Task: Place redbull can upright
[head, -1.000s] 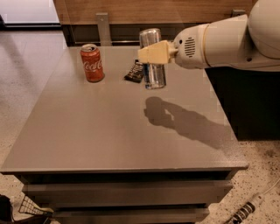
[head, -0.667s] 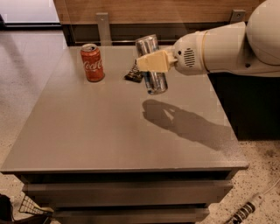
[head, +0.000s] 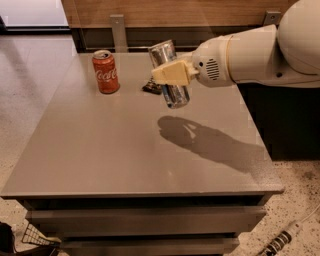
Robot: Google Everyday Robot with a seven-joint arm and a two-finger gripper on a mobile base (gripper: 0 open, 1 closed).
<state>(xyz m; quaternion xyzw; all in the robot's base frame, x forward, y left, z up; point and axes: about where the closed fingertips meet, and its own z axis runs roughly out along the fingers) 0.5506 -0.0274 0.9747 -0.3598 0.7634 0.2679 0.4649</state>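
The desk is filling most of the frame, its front edge running along the bottom above two drawer fronts. A power strip is lying on the speckled floor at the lower right, and part of a wire basket is showing at the lower left.

The near and middle areas of the desk top are lying bare, giving open room on all sides up to the left, front and right edges. The arm's shadow is falling across the right centre of the surface.

Above the shadow, the gripper is hanging in the upper centre of the frame, with the white arm reaching in from the upper right. The beige fingers are clamping the redbull can around its middle. The can is tilting slightly, top toward the upper left, and is sitting clear of the desk. No writing on it is reading legibly.

Just behind the can's lower end, a flat black wrapper is lying on the desk. Farther left, a red can is standing upright, showing white "Coca-Cola" script, well apart from the gripper.

A wooden panel is closing off the far edge.
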